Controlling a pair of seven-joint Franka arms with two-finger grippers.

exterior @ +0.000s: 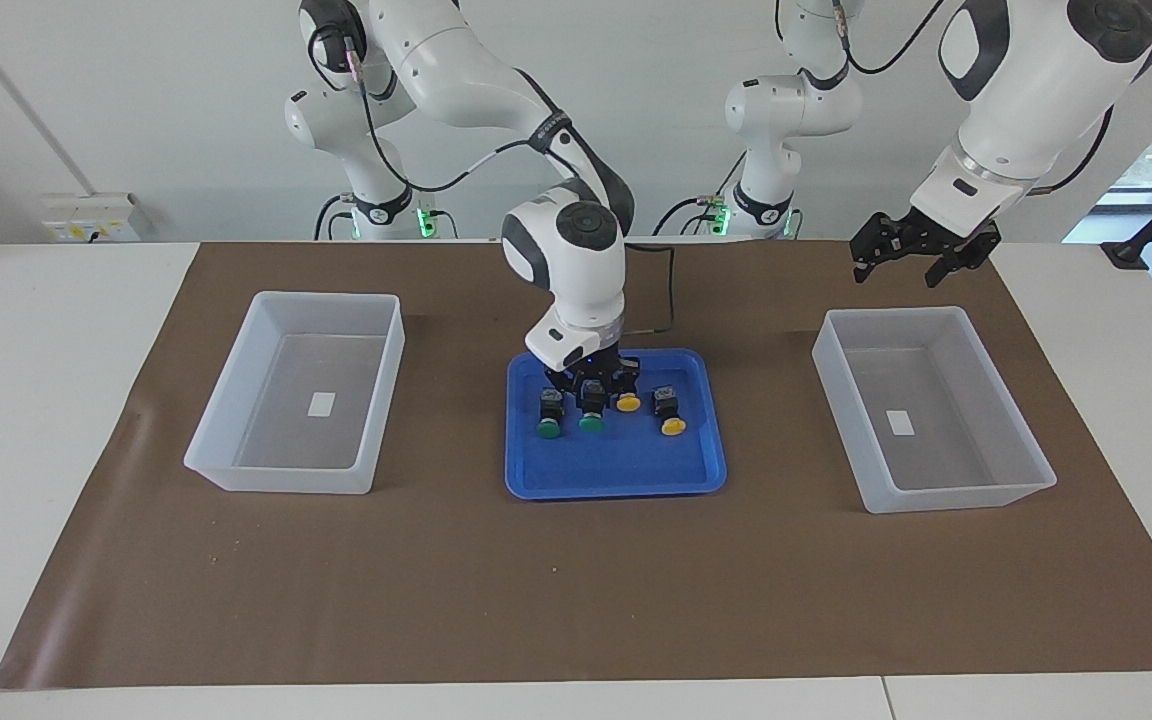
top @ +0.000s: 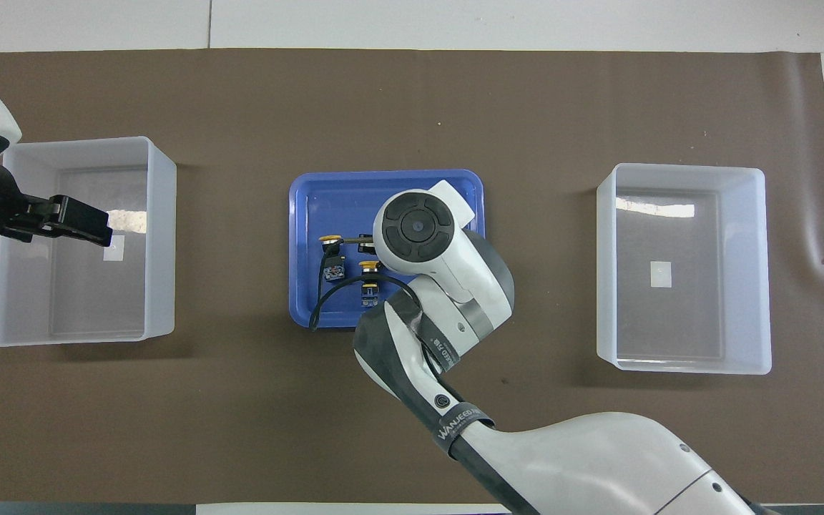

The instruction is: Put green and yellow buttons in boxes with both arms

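Note:
Three buttons lie in a row in the blue tray (exterior: 616, 470): one green button (exterior: 548, 428) (exterior: 591, 422) and two yellow buttons (exterior: 628, 403) (exterior: 673, 426). My right gripper (exterior: 591, 385) holds a second green button just above the tray. In the overhead view the right arm's wrist hides its gripper and both green buttons; only the yellow buttons (top: 329, 241) (top: 368, 266) show. My left gripper (exterior: 921, 258) hangs open and empty in the air over the box (exterior: 1016, 490) at the left arm's end, also in the overhead view (top: 86, 223).
A second box (exterior: 286, 480) stands at the right arm's end, holding only a white label; it also shows in the overhead view (top: 680, 172). Both boxes and the tray (top: 312, 214) sit on a brown mat (exterior: 576, 600) over the white table.

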